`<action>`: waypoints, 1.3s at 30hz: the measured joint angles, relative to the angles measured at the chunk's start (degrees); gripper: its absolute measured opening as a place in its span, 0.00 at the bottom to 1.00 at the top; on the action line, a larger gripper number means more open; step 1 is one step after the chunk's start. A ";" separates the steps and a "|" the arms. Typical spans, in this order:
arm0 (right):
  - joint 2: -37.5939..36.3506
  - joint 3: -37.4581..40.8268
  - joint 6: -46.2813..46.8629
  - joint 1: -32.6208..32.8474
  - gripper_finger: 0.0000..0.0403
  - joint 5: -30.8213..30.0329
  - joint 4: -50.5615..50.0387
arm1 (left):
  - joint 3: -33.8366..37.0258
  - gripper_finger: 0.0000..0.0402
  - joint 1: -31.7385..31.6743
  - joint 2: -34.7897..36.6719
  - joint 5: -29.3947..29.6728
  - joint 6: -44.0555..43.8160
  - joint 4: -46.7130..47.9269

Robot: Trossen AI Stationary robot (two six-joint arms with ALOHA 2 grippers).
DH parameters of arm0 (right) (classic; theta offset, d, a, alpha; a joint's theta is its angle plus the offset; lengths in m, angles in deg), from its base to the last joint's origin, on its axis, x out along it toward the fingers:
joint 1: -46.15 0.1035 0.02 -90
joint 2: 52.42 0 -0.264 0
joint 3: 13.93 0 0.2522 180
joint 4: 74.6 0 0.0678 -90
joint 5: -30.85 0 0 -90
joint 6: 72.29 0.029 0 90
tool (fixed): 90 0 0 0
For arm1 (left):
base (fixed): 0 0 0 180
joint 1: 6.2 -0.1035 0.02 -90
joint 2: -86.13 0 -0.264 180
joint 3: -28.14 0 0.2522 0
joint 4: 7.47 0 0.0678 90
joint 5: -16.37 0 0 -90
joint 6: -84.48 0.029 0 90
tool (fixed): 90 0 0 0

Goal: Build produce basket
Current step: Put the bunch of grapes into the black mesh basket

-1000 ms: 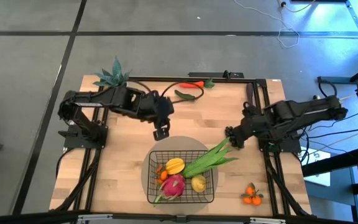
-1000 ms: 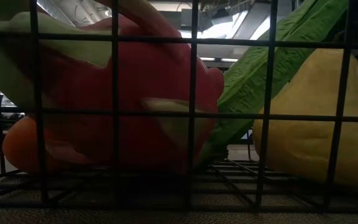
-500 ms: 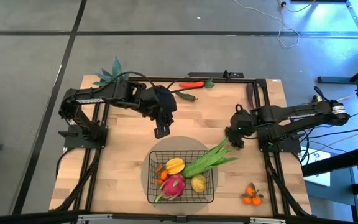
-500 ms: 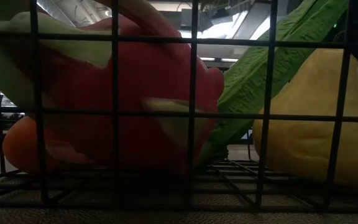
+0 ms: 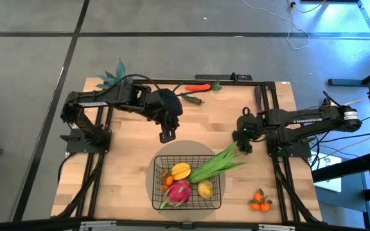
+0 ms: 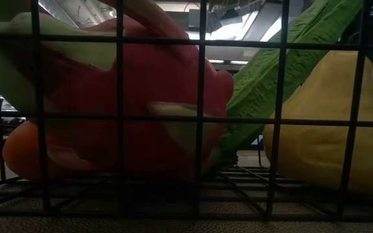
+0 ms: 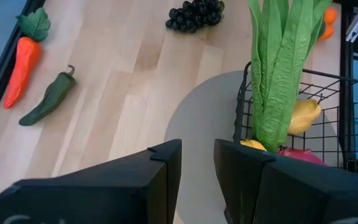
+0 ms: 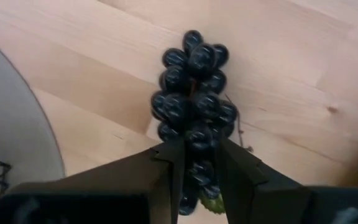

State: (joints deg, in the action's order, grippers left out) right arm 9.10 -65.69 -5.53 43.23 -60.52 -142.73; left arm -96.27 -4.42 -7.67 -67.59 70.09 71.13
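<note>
The black wire basket (image 5: 220,204) sits on a grey round mat at the table's near middle. It holds a pink dragon fruit (image 5: 180,190), a yellow mango (image 5: 181,171), another yellow fruit (image 5: 205,189) and long green leafy stalks (image 5: 218,164) that stick out over its right rim. My left gripper (image 5: 167,135) hovers open just beyond the basket's far rim, touching nothing. My right gripper (image 5: 241,140) is down on the dark grapes (image 8: 191,93), which lie on the wood right of the basket and also show in the left wrist view (image 7: 194,12). My right gripper has the grapes' lower end (image 8: 201,167), by the small green leaf, between its two fingers (image 8: 169,158), not yet pinched. It comes from above, pointing down, with the fingers on either side of the bunch. The rest of the bunch lies on the table.
Small oranges (image 5: 259,202) lie near the table's near right corner. A green pepper (image 5: 193,98) and an orange-red carrot (image 5: 198,86) lie at the far edge, with the spiky plant (image 5: 117,77) at the far left corner. Bare wood spreads left of the basket.
My right arm has stretched out flatter, and its gripper has come down onto the grapes. My left arm has changed its pose, its forearm swinging toward the far edge, while its gripper stays beside the basket's far rim.
</note>
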 joint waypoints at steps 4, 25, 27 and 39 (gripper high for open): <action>0.44 0.00 -1.31 0.00 0.20 0.02 0.37 | -0.02 0.21 0.00 0.00 0.00 0.00 0.02; 7.39 0.00 -11.45 0.02 0.02 -1.24 2.62 | -0.01 0.21 0.00 0.00 0.02 0.01 0.04; 7.39 -0.40 -12.04 0.02 0.02 -1.88 2.13 | -0.01 0.21 0.00 0.00 0.02 0.01 0.02; 7.19 -18.08 -19.35 0.02 0.00 -15.39 -13.96 | -0.02 0.21 0.04 0.00 0.02 0.00 0.07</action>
State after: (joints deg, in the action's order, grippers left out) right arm 16.29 -83.77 -24.89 43.25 -75.91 -156.69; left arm -96.29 -4.39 -7.67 -67.57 70.09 71.19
